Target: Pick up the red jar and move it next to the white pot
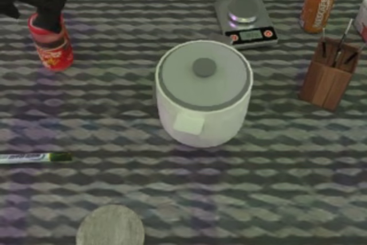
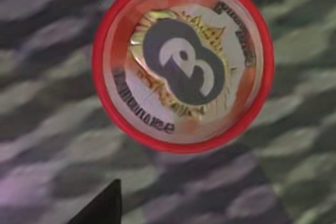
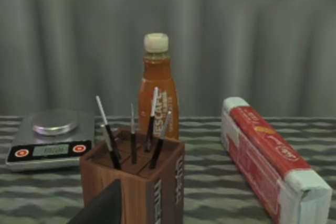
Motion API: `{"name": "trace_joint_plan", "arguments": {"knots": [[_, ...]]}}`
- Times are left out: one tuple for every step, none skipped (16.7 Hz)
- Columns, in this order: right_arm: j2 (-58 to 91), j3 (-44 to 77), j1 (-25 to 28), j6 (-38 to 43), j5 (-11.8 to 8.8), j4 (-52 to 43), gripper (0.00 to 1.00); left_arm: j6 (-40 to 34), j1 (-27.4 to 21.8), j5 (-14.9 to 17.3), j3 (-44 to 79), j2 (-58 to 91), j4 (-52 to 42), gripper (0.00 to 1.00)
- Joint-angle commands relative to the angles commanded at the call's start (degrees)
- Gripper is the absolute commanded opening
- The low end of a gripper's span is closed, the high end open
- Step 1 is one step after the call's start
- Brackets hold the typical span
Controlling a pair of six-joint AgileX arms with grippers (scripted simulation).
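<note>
Red jar (image 1: pixel 51 41) far left of white pot (image 1: pixel 203 91); left gripper (image 1: pixel 49 10) above jar, finger state unclear.

The sauce bottle (image 3: pixel 157 98) beyond the right arm's wrist carries a label that reads "NESCAFE" running up its side. The red jar (image 2: pixel 182 61), right under the left gripper (image 1: pixel 49 10), shows a dark emblem on gold on its lid, ringed with lettering too blurred to read. The red and white box (image 3: pixel 268 156) has a small oval logo, illegible. The scale (image 3: pixel 50 140) has a display whose digits cannot be made out.
</note>
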Motion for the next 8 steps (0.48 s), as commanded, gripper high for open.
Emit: {"name": "trace_joint_plan", "arguments": {"knots": [[0.0,0.0,0.0,0.0,0.0,0.0,1.00,0.9,0.2,-0.1,4.0,3.4,-1.2,1.00],[0.0,0.0,0.0,0.0,0.0,0.0,1.00,1.6,0.4,-0.2,7.6,6.3,-2.2,1.00],[0.0,0.0,0.0,0.0,0.0,0.0,1.00,2.3,0.6,-0.3,10.9,8.9,-3.1,1.00],[0.0,0.0,0.0,0.0,0.0,0.0,1.00,2.8,0.7,-0.5,13.7,11.2,-3.8,1.00],[0.0,0.0,0.0,0.0,0.0,0.0,1.00,3.3,0.9,-0.6,16.0,13.0,-4.4,1.00],[0.0,0.0,0.0,0.0,0.0,0.0,1.00,3.7,1.0,-0.7,17.7,14.3,-4.8,1.00],[0.0,0.0,0.0,0.0,0.0,0.0,1.00,3.9,1.1,-0.8,18.9,15.2,-5.0,1.00],[0.0,0.0,0.0,0.0,0.0,0.0,1.00,4.0,1.2,-0.8,19.6,15.7,-5.2,1.00]]}}
